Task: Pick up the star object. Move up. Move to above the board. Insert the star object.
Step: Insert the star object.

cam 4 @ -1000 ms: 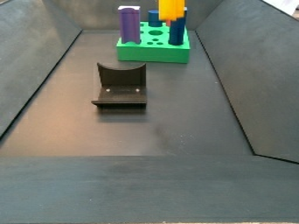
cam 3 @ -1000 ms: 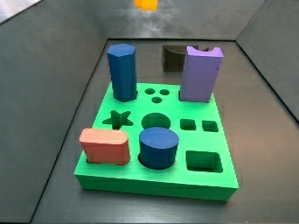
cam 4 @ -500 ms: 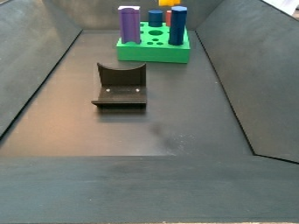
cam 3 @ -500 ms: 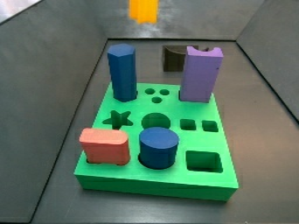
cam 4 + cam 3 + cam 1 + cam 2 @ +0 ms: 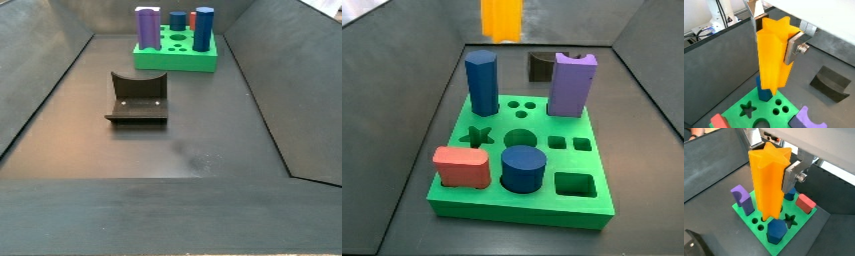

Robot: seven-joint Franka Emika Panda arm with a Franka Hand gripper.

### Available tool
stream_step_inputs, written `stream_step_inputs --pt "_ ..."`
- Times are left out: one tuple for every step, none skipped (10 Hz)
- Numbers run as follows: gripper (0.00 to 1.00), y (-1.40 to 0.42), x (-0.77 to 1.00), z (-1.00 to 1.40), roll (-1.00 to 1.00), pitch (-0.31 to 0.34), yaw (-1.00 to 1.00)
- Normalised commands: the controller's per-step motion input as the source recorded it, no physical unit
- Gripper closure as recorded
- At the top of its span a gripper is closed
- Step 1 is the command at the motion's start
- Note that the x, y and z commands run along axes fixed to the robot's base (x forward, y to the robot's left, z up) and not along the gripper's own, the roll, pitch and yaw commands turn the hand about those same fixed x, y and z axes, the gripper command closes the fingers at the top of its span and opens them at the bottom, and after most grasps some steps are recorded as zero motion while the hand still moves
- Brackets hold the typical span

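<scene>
Holding: the hand (image 5: 774, 36) has its flat silver fingers (image 5: 793, 48) closed against the upper part of the tall bright orange star-section prism, the star object (image 5: 773, 55); the same grip shows in both wrist views (image 5: 771, 180).
Star object, place: upright and high above the flat bright green square board (image 5: 529, 180) with its cut-out holes, well clear of it; in a side view only its lower end (image 5: 501, 18) shows at the frame's upper edge, over the board's far side.
Star hole: open and empty (image 5: 476, 136), between the blue hexagonal prism (image 5: 481, 82) and the red rounded block (image 5: 461, 167), on the same side of the board as both.
Other pieces on the board: purple rectangular block (image 5: 573, 85) at the far corner opposite the hexagon, blue cylinder (image 5: 523, 168) just beside the red block.
Fixture: dark L-shaped bracket (image 5: 138, 97) on the desk (image 5: 174, 150), well apart from the board.
Handling, judged: looks rigid, light and smooth-sided; the ridges give flat pads little surface, so it could twist in the grip.
Where to hold, judged: high on the prism, as now, leaving the lower length free to enter the hole.
Step, judged: above the board; sideways lining-up with the star hole and matching the points come before lowering.
Risk, judged: clipping the blue hexagonal prism beside the hole.
</scene>
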Motion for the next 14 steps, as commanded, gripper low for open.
stream_step_inputs --pt "1.0 0.0 -0.04 0.0 0.0 0.0 0.0" --pt "1.0 -0.11 -0.14 -0.19 -0.02 -0.059 0.0" --pt "1.0 -0.34 -0.22 -0.4 -0.02 -0.073 -0.01" --pt "1.0 -0.48 -0.17 -0.46 0.0 -0.054 -0.27" --pt "1.0 -0.54 -0.15 -0.47 0.0 -0.026 -0.51" --pt "1.0 -0.55 -0.04 -0.46 0.0 -0.016 -0.64" --pt "1.0 -0.47 0.0 -0.4 0.0 -0.066 -0.75" --pt "1.0 -0.28 0.0 -0.45 0.0 -0.06 -0.91" --pt "1.0 0.0 0.0 -0.69 0.0 0.0 -1.0" --pt "1.0 0.0 0.0 -0.7 0.0 0.0 -1.0" --pt "1.0 0.0 0.0 -0.69 0.01 0.0 -1.0" --pt "1.0 0.0 0.0 -0.07 0.04 0.034 -0.54" --pt "1.0 -0.1 -0.12 -0.27 0.0 -0.003 0.0" --pt "1.0 -0.01 -0.14 -0.74 -0.06 0.0 -0.61"
